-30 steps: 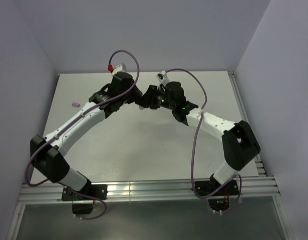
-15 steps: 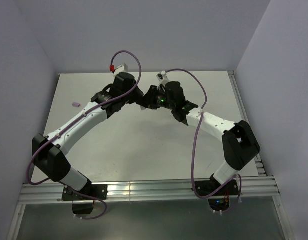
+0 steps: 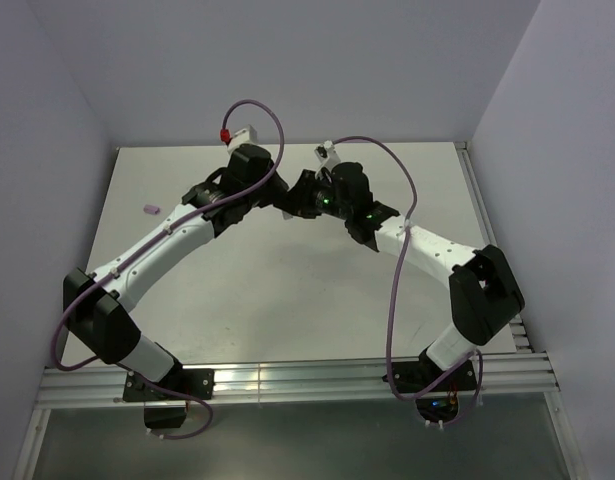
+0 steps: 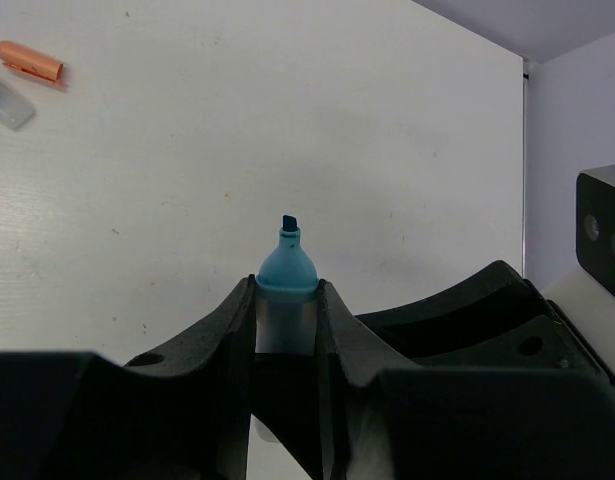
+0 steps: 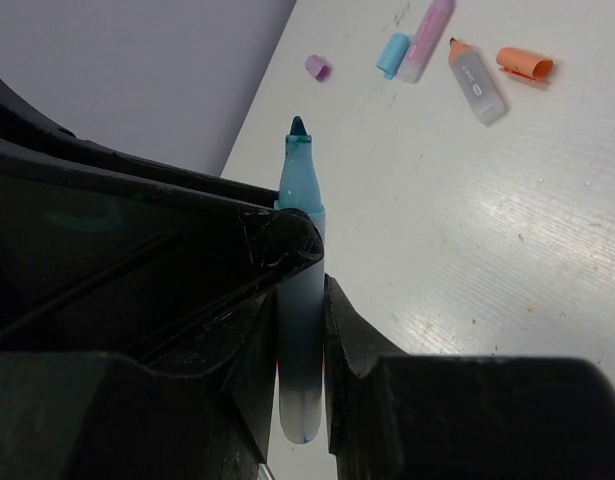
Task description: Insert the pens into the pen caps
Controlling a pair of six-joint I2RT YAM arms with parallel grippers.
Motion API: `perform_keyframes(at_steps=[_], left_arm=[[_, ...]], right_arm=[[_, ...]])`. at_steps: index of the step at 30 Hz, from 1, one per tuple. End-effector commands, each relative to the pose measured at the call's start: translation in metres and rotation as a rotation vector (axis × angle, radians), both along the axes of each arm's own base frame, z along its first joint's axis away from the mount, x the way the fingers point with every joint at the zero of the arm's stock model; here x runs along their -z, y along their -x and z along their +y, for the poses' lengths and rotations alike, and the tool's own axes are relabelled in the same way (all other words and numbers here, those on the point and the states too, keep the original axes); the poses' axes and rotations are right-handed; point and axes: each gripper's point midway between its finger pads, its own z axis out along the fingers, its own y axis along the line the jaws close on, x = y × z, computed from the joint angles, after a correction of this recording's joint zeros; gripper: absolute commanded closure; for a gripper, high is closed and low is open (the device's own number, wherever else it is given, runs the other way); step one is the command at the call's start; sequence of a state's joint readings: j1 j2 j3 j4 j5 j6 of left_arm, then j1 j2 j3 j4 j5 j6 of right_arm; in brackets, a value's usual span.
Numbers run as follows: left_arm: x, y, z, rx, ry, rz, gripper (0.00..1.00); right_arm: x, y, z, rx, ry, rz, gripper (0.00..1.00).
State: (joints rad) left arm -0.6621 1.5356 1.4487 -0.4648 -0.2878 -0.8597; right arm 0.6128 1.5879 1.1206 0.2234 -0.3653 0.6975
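Observation:
The blue pen [image 4: 287, 265] is uncapped, with a whitish barrel and a blue cone tip. My left gripper [image 4: 287, 305] is shut on it just below the tip. My right gripper [image 5: 303, 330] is shut on the same pen [image 5: 301, 190] lower on the barrel, with the left gripper's fingers [image 5: 277, 235] just above. In the top view both grippers, left [image 3: 276, 193] and right [image 3: 292, 203], meet above the far middle of the table. On the table lie a blue cap [image 5: 392, 55], a pink pen [image 5: 425, 35], a pink cap [image 5: 317, 67], a clear pen with an orange tip [image 5: 477, 88] and an orange cap [image 5: 525, 63].
The white table [image 3: 287, 290] is boxed in by pale walls at the back and sides. A pink piece [image 3: 149, 210] lies near the left wall. The orange cap [image 4: 29, 60] and clear pen [image 4: 7, 102] show at far left in the left wrist view. A slotted rail [image 3: 287, 380] runs along the near edge.
My left gripper has hardly moved. The right gripper has hardly moved.

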Motion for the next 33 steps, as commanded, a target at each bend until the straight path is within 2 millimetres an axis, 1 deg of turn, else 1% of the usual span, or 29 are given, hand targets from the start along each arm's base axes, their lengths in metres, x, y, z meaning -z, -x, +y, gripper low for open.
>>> perform_keyframes(at_steps=[1,3,4,6,7,9,10,12,13,14,15,18,21,22,23,24,25,26,27,28,29,30,31,32,33], left_arm=[[-0.040,-0.010,0.016,-0.056,0.022,-0.088,0.84],[-0.044,-0.012,0.025,-0.074,0.018,-0.093,0.84],[-0.045,-0.015,0.036,-0.094,0.013,-0.091,0.83],[-0.048,-0.018,0.048,-0.113,0.005,-0.096,0.81],[-0.050,-0.021,0.061,-0.136,-0.006,-0.095,0.78],[-0.050,-0.025,0.076,-0.160,-0.022,-0.092,0.75],[-0.050,-0.031,0.094,-0.198,-0.029,-0.088,0.72],[-0.048,-0.036,0.117,-0.234,-0.064,-0.082,0.69],[-0.048,-0.042,0.138,-0.279,-0.073,-0.080,0.64],[-0.046,-0.044,0.147,-0.281,-0.098,-0.082,0.62],[-0.045,-0.049,0.163,-0.309,-0.107,-0.075,0.60],[-0.043,-0.056,0.177,-0.294,-0.126,-0.069,0.59],[-0.046,-0.057,0.178,-0.268,-0.124,-0.094,0.57],[-0.043,-0.057,0.178,-0.267,-0.123,-0.084,0.58],[-0.041,-0.059,0.177,-0.257,-0.120,-0.078,0.61],[-0.036,-0.060,0.176,-0.245,-0.117,-0.063,0.68],[-0.025,-0.059,0.171,-0.222,-0.110,-0.020,0.72],[-0.022,-0.059,0.167,-0.215,-0.088,-0.005,0.77],[-0.021,-0.057,0.156,-0.172,-0.041,-0.012,0.83],[-0.020,-0.054,0.151,-0.156,-0.019,-0.016,0.84],[-0.004,-0.047,0.146,-0.136,-0.005,0.007,0.87],[-0.003,-0.043,0.137,-0.112,0.016,-0.002,0.88],[-0.011,-0.039,0.132,-0.103,0.050,-0.033,0.88],[-0.002,-0.032,0.123,-0.070,0.071,-0.012,0.88],[-0.003,-0.026,0.110,-0.038,0.086,-0.021,0.87]], right_arm=[[-0.038,0.005,-0.003,0.000,-0.020,-0.098,1.00],[-0.037,0.006,-0.004,0.000,-0.014,-0.098,1.00],[-0.036,0.006,-0.005,0.001,-0.015,-0.095,1.00],[-0.036,0.008,-0.006,-0.003,-0.013,-0.097,1.00],[-0.036,0.008,-0.006,-0.003,-0.012,-0.095,1.00],[-0.035,0.009,-0.006,-0.007,-0.009,-0.094,1.00],[-0.034,0.010,-0.006,-0.008,-0.007,-0.092,1.00],[-0.035,0.012,-0.007,-0.014,-0.006,-0.092,1.00],[-0.032,0.012,-0.008,-0.012,-0.002,-0.087,1.00],[-0.033,0.012,-0.009,-0.012,-0.003,-0.088,1.00],[-0.031,0.013,-0.009,-0.015,-0.001,-0.084,1.00],[-0.026,0.012,-0.009,-0.022,0.006,-0.077,1.00],[-0.018,0.011,-0.007,-0.034,0.016,-0.063,1.00],[-0.015,0.011,-0.006,-0.039,0.019,-0.058,1.00],[-0.015,0.011,-0.006,-0.043,0.015,-0.061,1.00],[-0.014,0.012,-0.006,-0.046,0.013,-0.059,1.00],[-0.014,0.012,-0.006,-0.045,0.012,-0.058,1.00],[-0.015,0.012,-0.006,-0.045,0.007,-0.063,1.00],[-0.016,0.011,-0.006,-0.040,0.013,-0.065,1.00],[-0.017,0.010,-0.006,-0.039,0.015,-0.067,1.00],[-0.017,0.010,-0.005,-0.043,0.018,-0.070,1.00],[-0.022,0.008,-0.004,-0.044,0.016,-0.080,1.00],[-0.023,0.008,-0.004,-0.047,0.013,-0.082,1.00],[-0.025,0.007,-0.003,-0.049,0.013,-0.084,1.00],[-0.029,0.006,-0.002,-0.051,0.006,-0.090,1.00]])
